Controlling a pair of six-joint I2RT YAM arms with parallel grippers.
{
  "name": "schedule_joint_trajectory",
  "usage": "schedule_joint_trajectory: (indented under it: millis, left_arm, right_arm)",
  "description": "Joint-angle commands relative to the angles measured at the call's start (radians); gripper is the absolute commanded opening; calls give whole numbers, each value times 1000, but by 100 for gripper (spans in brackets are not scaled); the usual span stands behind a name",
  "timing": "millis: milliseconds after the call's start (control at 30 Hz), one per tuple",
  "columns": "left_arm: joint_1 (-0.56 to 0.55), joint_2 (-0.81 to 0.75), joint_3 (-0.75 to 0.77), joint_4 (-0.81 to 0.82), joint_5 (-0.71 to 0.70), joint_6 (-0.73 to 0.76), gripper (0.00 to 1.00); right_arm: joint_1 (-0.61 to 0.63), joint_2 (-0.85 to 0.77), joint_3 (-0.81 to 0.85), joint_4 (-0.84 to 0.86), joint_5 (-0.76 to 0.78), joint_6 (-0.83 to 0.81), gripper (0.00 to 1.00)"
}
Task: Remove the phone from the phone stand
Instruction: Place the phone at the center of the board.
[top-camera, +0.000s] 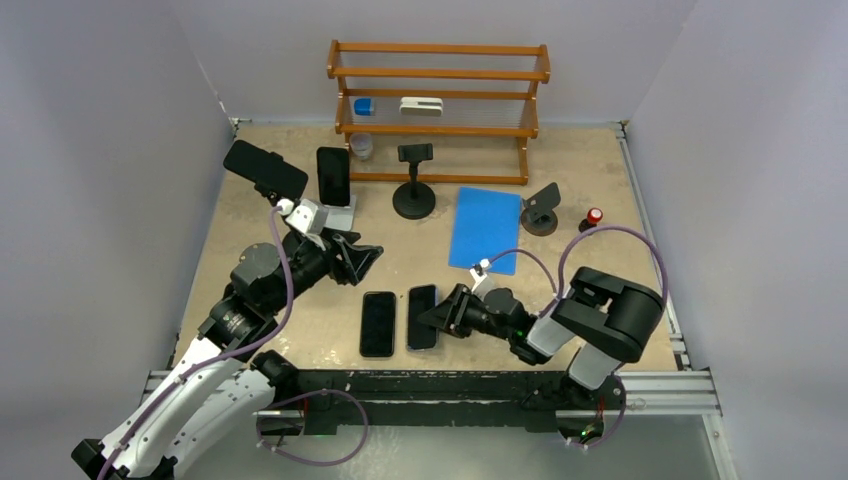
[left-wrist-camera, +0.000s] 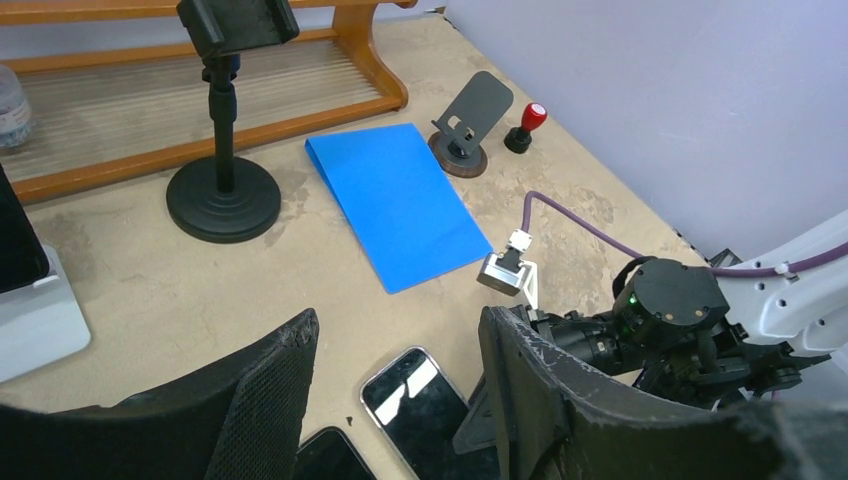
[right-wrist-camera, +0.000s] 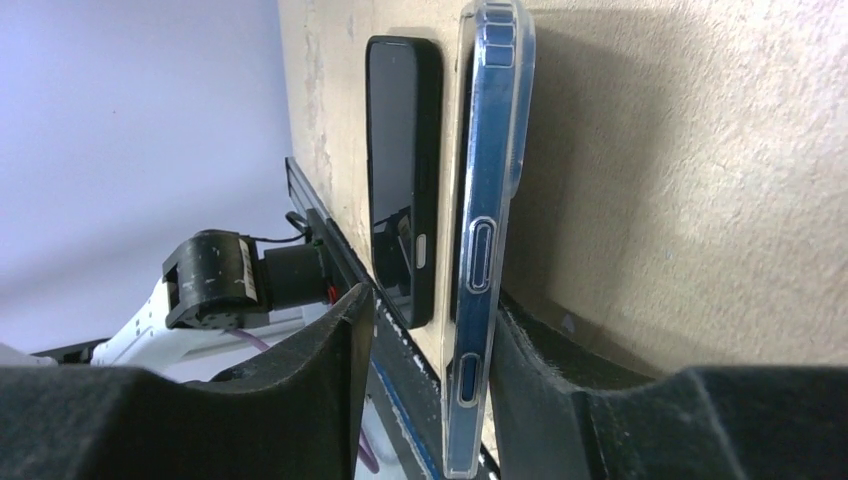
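Two phones are side by side near the front edge: a black one (top-camera: 378, 323) lying flat and one in a clear case (top-camera: 422, 317), tilted with its right edge raised. My right gripper (top-camera: 441, 318) is low at the clear-cased phone's right side. In the right wrist view that phone (right-wrist-camera: 490, 200) stands edge-on between the open jaws of my right gripper (right-wrist-camera: 430, 310), with a gap to the left finger (right-wrist-camera: 340, 340). Another phone (top-camera: 333, 176) leans in a white phone stand (top-camera: 342, 213) at the back left. My left gripper (top-camera: 362, 262) hovers open and empty above the table.
A tilted black phone (top-camera: 264, 168) sits at the far left. An empty black pole stand (top-camera: 414, 180), a blue mat (top-camera: 486, 229), a small dark stand (top-camera: 541, 208) and a red-topped stamp (top-camera: 594, 216) lie mid-table. A wooden rack (top-camera: 438, 100) lines the back.
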Motion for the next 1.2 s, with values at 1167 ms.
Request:
schedule_joint_trajectory:
  millis: [1167]
  left_arm:
    - [7, 31, 2, 40, 42, 21, 58]
  right_arm:
    - [-55, -369, 92, -644, 177, -320, 54]
